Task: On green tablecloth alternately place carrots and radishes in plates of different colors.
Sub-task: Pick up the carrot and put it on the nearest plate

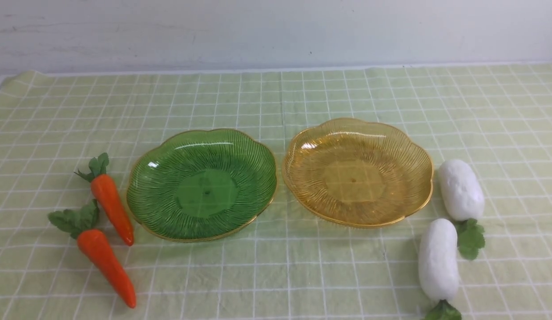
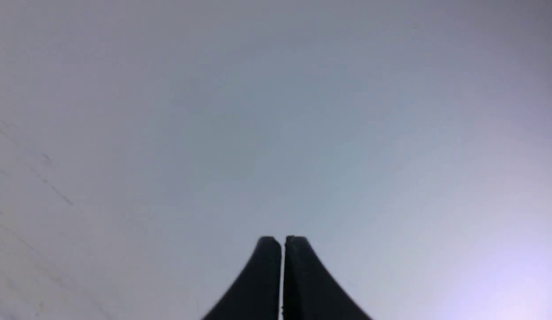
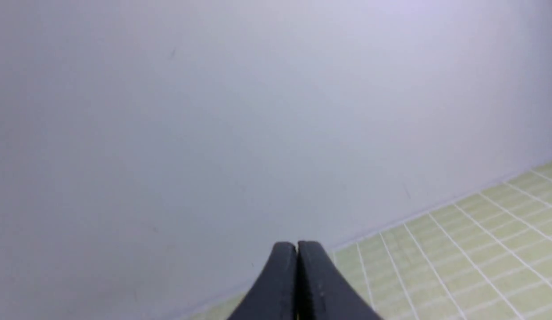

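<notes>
From my front view, two orange toy carrots [image 1: 107,268] [image 1: 112,209] lie on the green tablecloth [image 1: 276,275] left of the green plate [image 1: 207,193], the farther one's tip just beside its rim. The amber plate [image 1: 353,180] sits just right of the green one, a narrow gap between them. Right of it lie two white toy radishes [image 1: 461,190] [image 1: 438,260], the farther one near its rim; the nearer one's leaves run off the picture's near edge. Only my wrist views show the hands: the left hand [image 2: 283,240] and the right hand [image 3: 297,244] each have their fingers drawn together, narrow, with nothing visibly held. The left wrist view is mostly pale wall [image 2: 213,133]; the right one adds the cloth's far edge. I see bare cloth beyond both plates and in front of them, between the nearer carrot and nearer radish.
</notes>
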Motion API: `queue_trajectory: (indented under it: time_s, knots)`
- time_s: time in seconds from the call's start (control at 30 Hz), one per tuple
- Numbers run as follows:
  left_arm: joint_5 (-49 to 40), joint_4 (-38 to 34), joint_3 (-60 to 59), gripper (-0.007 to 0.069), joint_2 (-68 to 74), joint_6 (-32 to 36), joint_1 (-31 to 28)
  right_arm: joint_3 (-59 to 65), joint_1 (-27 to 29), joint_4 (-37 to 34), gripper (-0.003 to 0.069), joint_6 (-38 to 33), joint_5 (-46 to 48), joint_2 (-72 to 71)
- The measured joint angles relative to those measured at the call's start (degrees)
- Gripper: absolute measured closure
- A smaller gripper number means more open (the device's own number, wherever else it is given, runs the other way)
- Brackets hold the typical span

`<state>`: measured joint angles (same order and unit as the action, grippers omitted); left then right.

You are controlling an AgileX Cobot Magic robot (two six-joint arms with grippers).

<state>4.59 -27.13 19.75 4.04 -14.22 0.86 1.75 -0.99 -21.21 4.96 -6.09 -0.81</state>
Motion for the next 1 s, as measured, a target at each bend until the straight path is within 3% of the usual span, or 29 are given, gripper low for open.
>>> queue_trajectory:
  time_s: [0.07,0.13,0.2,0.23,0.37,0.47,0.57,0.8,0.9,1.0]
  knots:
    - [-10.83,0.74,6.22,0.0632,5.20,3.18,0.00,0.00,0.00,-2.61,0.0674,-0.66,-2.28,0.00]
    - [-28.85,2.69,14.82,0.0632,15.69,7.02,0.00,0.00,0.00,-3.53,0.0674,-2.88,-2.52,0.00]
    - [-39.14,4.28,18.88,0.0632,22.69,7.78,0.00,0.00,0.00,-3.69,0.0674,-3.90,-2.23,0.00]
    - [-48.98,6.29,22.41,0.0632,30.91,8.00,0.00,0.00,0.00,-3.77,0.0674,-4.52,-1.77,0.00]
    - [-58.58,10.23,25.75,0.0632,47.35,8.36,0.00,-0.06,0.00,-4.45,0.0674,-2.14,1.06,0.00]
    - [-58.33,12.27,26.13,0.0632,57.13,8.43,0.00,-2.28,0.00,-4.87,0.0674,0.66,10.30,0.00]
    - [-56.48,14.17,26.13,0.0632,65.21,8.43,0.00,-11.21,0.00,-3.72,0.0674,1.45,28.76,3.25]
    - [-49.81,14.73,26.13,0.0632,75.21,8.32,0.00,-32.97,0.00,-1.18,0.0674,-8.12,61.43,26.58]
    - [-46.64,15.01,26.19,0.0624,77.61,8.32,0.00,-39.41,0.00,-1.47,0.0674,-13.58,70.16,36.49]
    - [-43.80,16.60,26.23,0.0580,79.16,8.38,0.00,-41.73,0.00,-3.14,0.0674,-17.31,71.83,41.97]
